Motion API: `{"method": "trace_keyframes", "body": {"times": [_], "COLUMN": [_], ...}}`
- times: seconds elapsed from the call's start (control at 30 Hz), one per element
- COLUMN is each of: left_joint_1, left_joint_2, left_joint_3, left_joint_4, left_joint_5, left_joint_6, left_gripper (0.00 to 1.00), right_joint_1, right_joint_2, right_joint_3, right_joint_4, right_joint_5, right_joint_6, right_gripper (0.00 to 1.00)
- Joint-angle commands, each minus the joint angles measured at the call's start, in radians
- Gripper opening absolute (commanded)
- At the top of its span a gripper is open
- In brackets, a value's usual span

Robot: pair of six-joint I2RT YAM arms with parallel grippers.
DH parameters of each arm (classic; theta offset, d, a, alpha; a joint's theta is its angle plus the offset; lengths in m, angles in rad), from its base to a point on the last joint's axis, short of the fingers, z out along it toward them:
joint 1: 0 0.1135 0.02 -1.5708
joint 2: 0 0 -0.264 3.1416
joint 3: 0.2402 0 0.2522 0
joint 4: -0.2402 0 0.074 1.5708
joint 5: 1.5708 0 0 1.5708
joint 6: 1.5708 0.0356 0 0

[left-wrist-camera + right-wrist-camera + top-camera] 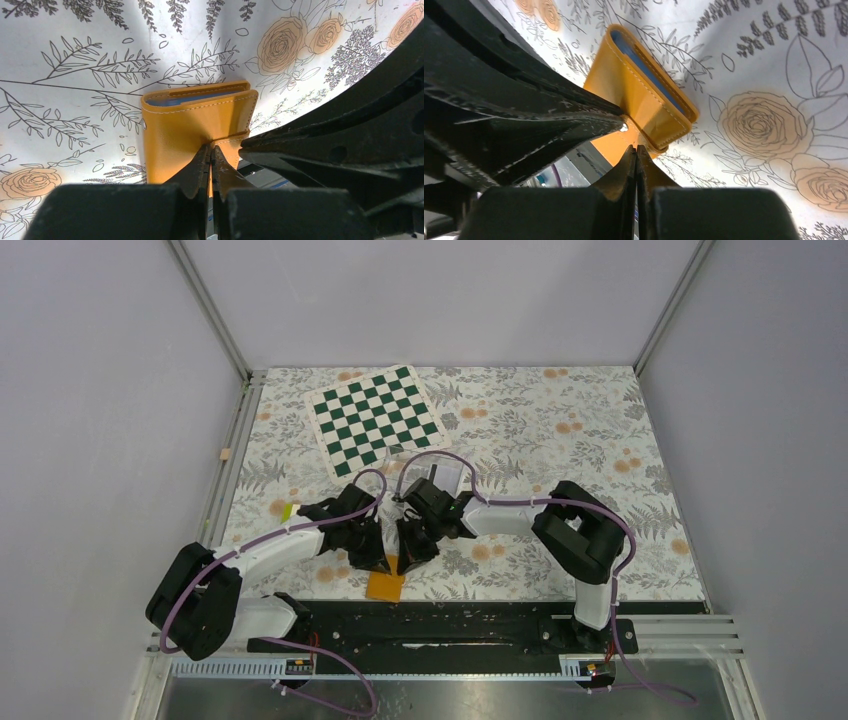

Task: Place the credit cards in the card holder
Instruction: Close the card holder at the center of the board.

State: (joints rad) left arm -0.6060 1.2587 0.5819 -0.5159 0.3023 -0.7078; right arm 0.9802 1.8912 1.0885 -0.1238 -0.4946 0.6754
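The orange card holder point(385, 585) is near the table's front edge, between my two grippers. In the left wrist view the card holder point(190, 125) is folded, with light blue showing in its top slot. My left gripper point(211, 147) is shut on its near flap, with orange leather between the fingers. My right gripper point(636, 147) is shut on the near edge of the card holder point(644, 100). In the top view the left gripper point(380, 558) and the right gripper point(407, 556) meet just above it. No loose credit card shows.
A green and white chessboard point(375, 418) lies at the back. A clear plastic box point(447, 476) sits behind the right wrist. A small yellow-green thing point(287, 511) lies by the left arm. The table's black front rail point(450, 625) runs just in front of the holder.
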Motion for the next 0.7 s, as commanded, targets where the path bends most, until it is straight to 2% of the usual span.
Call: {"method": "trace_keyframes", "body": {"times": [0.0, 0.33, 0.67], "left_joint_1": [-0.012, -0.013, -0.014], "left_joint_2": [0.022, 0.02, 0.02], "left_joint_3": [-0.011, -0.013, -0.016], "left_joint_4": [-0.072, -0.072, -0.062], "left_joint_5": [-0.088, -0.086, -0.076], "left_joint_6": [0.021, 0.019, 0.016], "left_gripper": [0.0, 0.0, 0.0], "right_joint_1": [0.014, 0.033, 0.071], "right_joint_2": [-0.045, 0.012, 0.03], "right_joint_3": [-0.007, -0.018, -0.032], "right_joint_4": [0.089, 0.177, 0.067], "right_joint_5": [-0.028, -0.021, 0.053], "right_joint_6": [0.014, 0.023, -0.019], "right_gripper": [0.0, 0.0, 0.0]}}
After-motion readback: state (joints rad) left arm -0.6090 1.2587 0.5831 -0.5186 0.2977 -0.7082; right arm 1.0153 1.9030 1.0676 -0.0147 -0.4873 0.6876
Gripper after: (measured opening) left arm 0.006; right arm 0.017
